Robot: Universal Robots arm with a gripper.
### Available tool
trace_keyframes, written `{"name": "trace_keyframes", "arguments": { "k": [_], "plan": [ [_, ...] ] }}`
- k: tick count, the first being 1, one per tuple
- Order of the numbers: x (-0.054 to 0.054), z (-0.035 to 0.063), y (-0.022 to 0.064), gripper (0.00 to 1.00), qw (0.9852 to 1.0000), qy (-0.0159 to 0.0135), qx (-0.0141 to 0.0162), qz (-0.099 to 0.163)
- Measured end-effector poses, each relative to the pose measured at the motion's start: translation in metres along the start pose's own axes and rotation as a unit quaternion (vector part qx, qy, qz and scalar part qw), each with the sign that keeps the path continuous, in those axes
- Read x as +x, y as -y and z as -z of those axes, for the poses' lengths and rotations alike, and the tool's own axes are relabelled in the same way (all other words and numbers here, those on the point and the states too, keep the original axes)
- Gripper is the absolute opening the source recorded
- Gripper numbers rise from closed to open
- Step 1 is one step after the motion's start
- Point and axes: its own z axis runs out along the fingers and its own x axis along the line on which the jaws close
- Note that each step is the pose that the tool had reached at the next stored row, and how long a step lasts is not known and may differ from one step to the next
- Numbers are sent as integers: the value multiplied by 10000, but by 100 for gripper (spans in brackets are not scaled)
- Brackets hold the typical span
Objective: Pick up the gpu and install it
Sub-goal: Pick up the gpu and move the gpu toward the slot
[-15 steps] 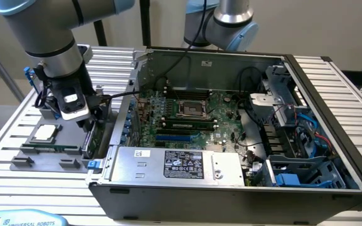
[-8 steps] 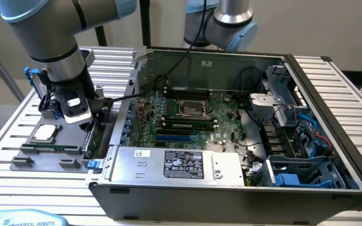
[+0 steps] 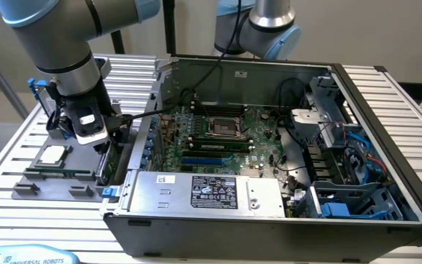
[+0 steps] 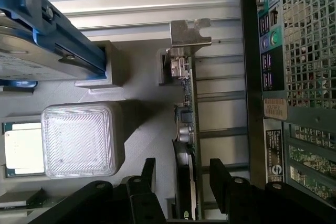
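1. My claw hangs low in the left part of the exterior view, over a grey holder that sits on the slatted metal surface.
2. The claw is released. In the wrist view its two black fingers stand apart on either side of the card, with a gap showing between each finger and the card.
3. The card stands on its edge in the holder, just beside the outer wall of the computer case. In the exterior view it is the thin dark slab directly below my claw.
4. The card's silver bracket is at the end farthest from my fingers.
5. The holder also carries a square chip, which lies flat to the exterior view's left of the card.
6. In the wrist view a ribbed white block sits beside that chip, and a hard drive in a blue frame stands beyond it.
7. The case lies open in the middle of the exterior view. Its green main board faces up, and a silver power unit sits along the near side.
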Motion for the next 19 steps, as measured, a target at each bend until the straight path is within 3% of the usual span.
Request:
{"name": "trace_keyframes", "arguments": {
  "k": [7, 8, 19],
  "plan": [
    [-2, -2, -12, 52, 10000, 0, -11, -3],
    [-4, -3, -12, 45, 10000, 0, -12, -7],
    [-11, -9, -12, 45, 9999, 4, -10, -101]
  ]
}}
